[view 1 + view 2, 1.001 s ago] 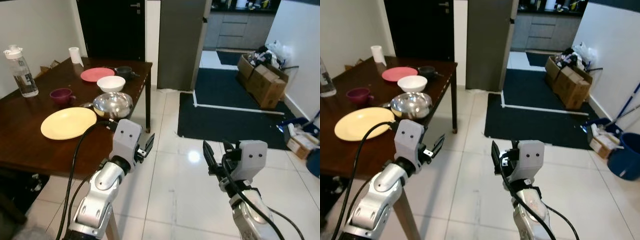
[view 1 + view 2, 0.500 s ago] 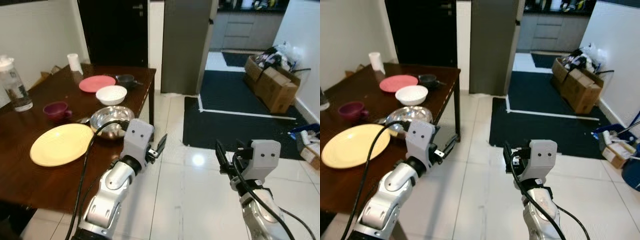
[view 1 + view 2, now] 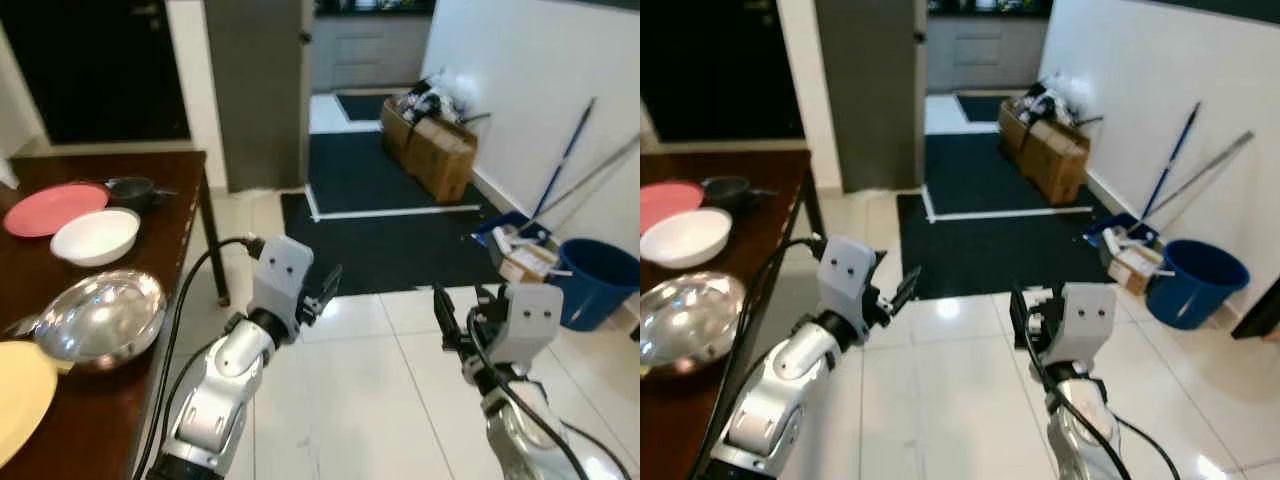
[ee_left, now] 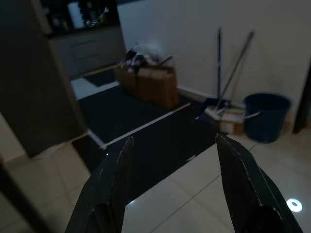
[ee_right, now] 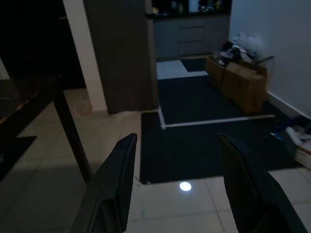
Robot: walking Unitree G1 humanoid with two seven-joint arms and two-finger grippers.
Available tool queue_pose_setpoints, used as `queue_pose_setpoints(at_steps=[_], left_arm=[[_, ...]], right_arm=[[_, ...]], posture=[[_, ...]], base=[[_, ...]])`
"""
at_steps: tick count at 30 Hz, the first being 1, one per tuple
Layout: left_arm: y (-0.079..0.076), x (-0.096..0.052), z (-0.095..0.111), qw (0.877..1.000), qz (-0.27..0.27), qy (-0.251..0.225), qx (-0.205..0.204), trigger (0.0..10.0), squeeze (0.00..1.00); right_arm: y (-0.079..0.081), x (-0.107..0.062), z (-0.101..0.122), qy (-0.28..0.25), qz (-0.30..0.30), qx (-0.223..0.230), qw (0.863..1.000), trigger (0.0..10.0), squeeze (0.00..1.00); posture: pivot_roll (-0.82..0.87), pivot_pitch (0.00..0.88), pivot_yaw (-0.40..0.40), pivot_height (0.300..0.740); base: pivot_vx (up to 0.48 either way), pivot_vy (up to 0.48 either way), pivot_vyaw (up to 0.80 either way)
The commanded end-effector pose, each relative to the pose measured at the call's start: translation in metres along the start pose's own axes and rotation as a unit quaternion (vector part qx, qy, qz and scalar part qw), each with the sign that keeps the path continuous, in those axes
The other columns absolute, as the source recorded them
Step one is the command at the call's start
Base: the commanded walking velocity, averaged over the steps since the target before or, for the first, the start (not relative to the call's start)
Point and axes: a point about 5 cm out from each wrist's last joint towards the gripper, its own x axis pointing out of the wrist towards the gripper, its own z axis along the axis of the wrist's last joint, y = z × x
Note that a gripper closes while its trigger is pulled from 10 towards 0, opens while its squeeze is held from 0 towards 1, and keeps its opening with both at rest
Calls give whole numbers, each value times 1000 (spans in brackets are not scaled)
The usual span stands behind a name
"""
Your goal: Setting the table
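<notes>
Jaws spread and empty on both the left gripper (image 3: 328, 290) and right gripper (image 3: 462, 322), held above the tiled floor (image 3: 360, 400). Dark table (image 3: 110, 400), left: yellow plate (image 3: 15, 395) nearest, steel bowl (image 3: 95, 318), white bowl (image 3: 95, 235), pink plate (image 3: 50, 208) farthest. Far right: cardboard boxes (image 3: 430, 150), blue bucket (image 3: 590, 285).

Table at left, open floor ahead.
On the table (image 3: 150, 330), 2 bowls (image 3: 95, 235) lie behind a metal bowl (image 3: 98, 318); boxes (image 3: 430, 150) and bucket (image 3: 595, 280) stand right.
</notes>
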Motion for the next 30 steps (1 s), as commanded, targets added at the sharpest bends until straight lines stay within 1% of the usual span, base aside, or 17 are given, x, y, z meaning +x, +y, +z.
queue_pose_setpoints(at_steps=[1, 6, 15, 19, 21, 27, 30], left_arm=[[5, -2, -6, 1000, 8, 14, -2, 10000, 0], [5, -2, -6, 1000, 9, 14, -2, 10000, 0], [6, -2, -5, 1000, 12, 13, -2, 10000, 0], [6, -2, -5, 1000, 13, 12, -2, 10000, 0], [6, -2, -4, 1000, 14, 12, -1, 10000, 0], [5, -2, -3, 1000, 13, 11, -2, 10000, 0], [3, -2, -4, 1000, 11, 14, -8, 10000, 0]], right_arm=[[4, -1, -4, 9, 6, 3, 1000, 10000, 0], [8, -1, -3, 8, 23, 4, 1000, 10000, 0], [19, 0, 1, 2, 62, 11, 998, 10000, 0], [20, 0, 3, -1, 69, 11, 998, 10000, 0], [23, 1, 5, -4, 80, 11, 997, 10000, 0], [25, 2, 7, -7, 89, 12, 996, 10000, 0], [26, 3, 7, -8, 90, 11, 996, 10000, 0]], posture=[[-53, 8, 94, 740], [-52, 8, 94, 740], [-47, 9, 90, 740], [-46, 8, 89, 740], [-44, 8, 89, 740], [-42, 8, 89, 740], [-42, 7, 89, 740]], base=[[480, 0, 0], [480, 0, 0], [480, 0, 0], [480, 0, 0], [356, 0, 0], [333, 0, 0], [0, 0, 0]])
